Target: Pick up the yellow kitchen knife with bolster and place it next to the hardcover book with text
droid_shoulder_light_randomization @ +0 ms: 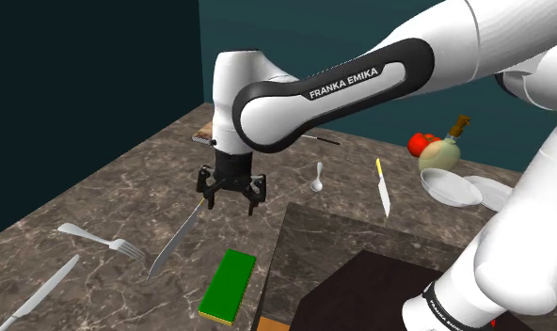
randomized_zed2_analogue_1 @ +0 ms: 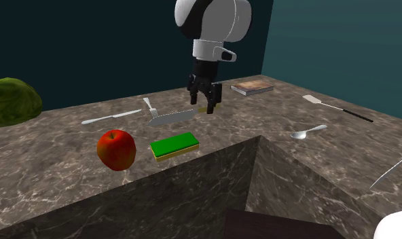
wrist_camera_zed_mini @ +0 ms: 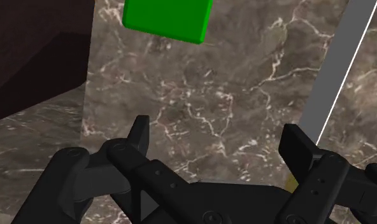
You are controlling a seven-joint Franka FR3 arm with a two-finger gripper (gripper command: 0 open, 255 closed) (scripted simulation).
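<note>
One knife (droid_shoulder_light_randomization: 176, 242) laid on worktop (droid_shoulder_light_randomization: 107, 188), grey blade stretched from pincer (droid_shoulder_light_randomization: 231, 199) toward shoulder view's near left; yellow handle end placed below wide-spread pincer, off-centre toward one jaw. Nothing gripped.

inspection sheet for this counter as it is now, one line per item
surface: dark marbled stone counter.
job's things: grey-bladed, yellow-handled kitchen knife lying flat; flat brown book by the wall.
clutter: green-and-yellow sponge, red apple, silver fork, silver spoon, second yellow-handled knife, white plates.
pincer: black two-finger pincer open, over the knife's handle end.
cables: nothing seen.
surroundings: teal walls.
</note>
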